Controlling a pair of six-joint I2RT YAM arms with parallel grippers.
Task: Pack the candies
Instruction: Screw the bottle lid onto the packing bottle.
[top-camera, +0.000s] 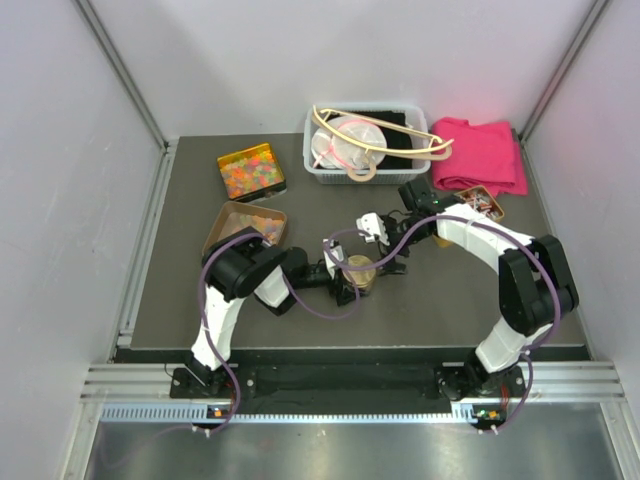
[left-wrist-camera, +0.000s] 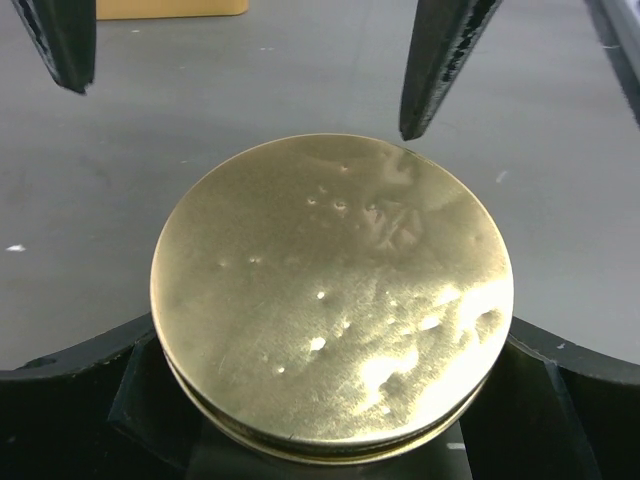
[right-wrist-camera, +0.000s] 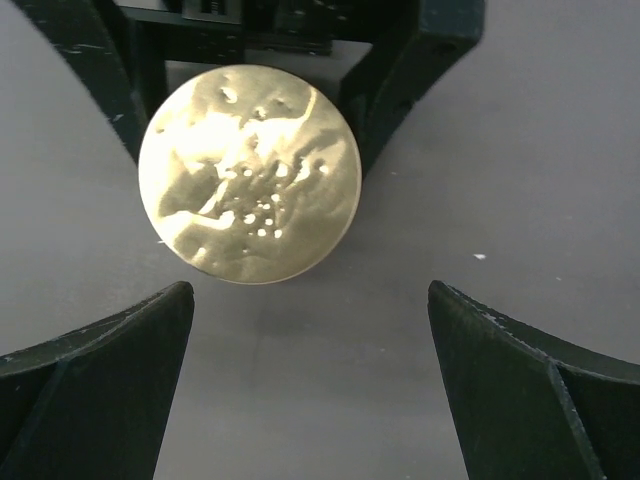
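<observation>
A round gold tin (top-camera: 358, 270) with its lid on stands on the dark table in the middle. My left gripper (top-camera: 348, 275) is closed on it, one black finger (left-wrist-camera: 70, 385) against each side of the tin (left-wrist-camera: 330, 290). My right gripper (right-wrist-camera: 310, 300) is open and empty, hanging just short of the tin (right-wrist-camera: 250, 170), which lies beyond its tips. The candies (top-camera: 252, 170), small mixed orange, yellow and pink pieces, fill a square gold tray at the back left. A few more candies (top-camera: 266, 226) lie in a second gold tray (top-camera: 232, 222) nearer my left arm.
A clear plastic basket (top-camera: 318, 168) at the back holds a pale hanger and a clear lid. A pink cloth (top-camera: 485, 155) lies at the back right, with a small tin of wrapped sweets (top-camera: 478, 200) in front of it.
</observation>
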